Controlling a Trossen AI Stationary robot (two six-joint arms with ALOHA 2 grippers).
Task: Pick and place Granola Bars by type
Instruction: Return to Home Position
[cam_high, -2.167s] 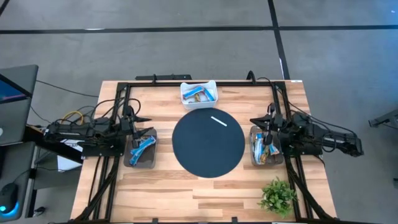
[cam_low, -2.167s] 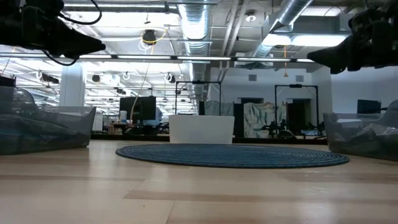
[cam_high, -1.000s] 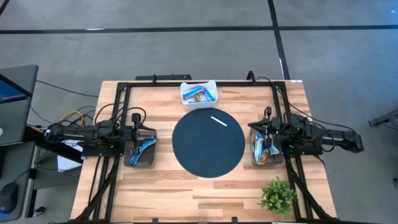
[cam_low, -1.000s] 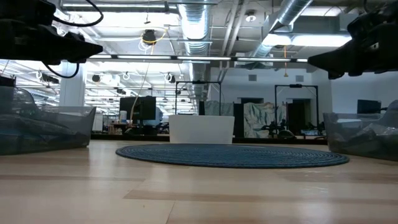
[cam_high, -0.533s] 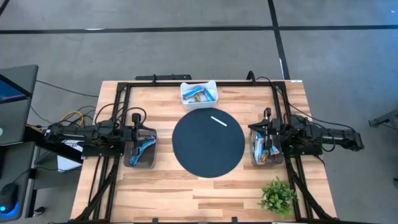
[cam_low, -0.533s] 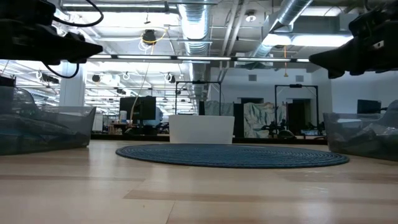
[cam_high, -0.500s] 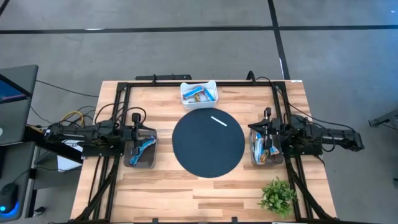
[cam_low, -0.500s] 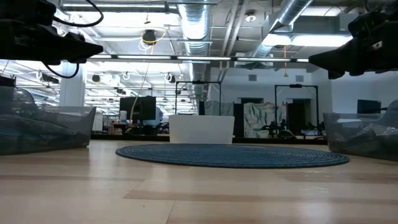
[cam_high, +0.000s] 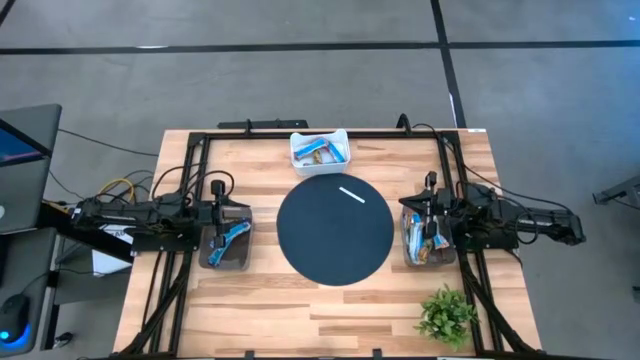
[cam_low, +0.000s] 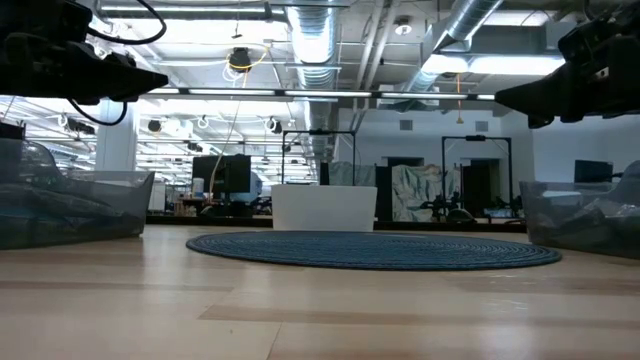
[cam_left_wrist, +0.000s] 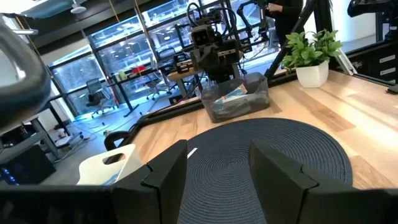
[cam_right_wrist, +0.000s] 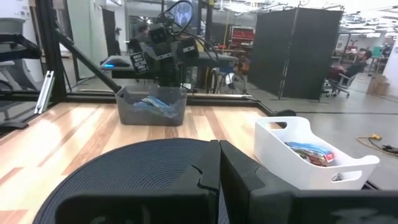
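Granola Bars lie in three containers: blue ones in a clear bin (cam_high: 226, 243) at the table's left, mixed ones in a clear bin (cam_high: 424, 243) at its right, and several in a white bin (cam_high: 320, 151) at the far middle. My left gripper (cam_left_wrist: 217, 152) hovers level above the left bin, open and empty. My right gripper (cam_right_wrist: 219, 152) hovers level above the right bin, shut with nothing between its fingers. Both point inward across a dark round mat (cam_high: 335, 232).
A thin white strip (cam_high: 352, 194) lies on the mat's far right part. A small potted plant (cam_high: 447, 315) stands at the near right corner. A black frame (cam_high: 330, 131) runs along the far edge and both sides. Bare wood shows near the front edge.
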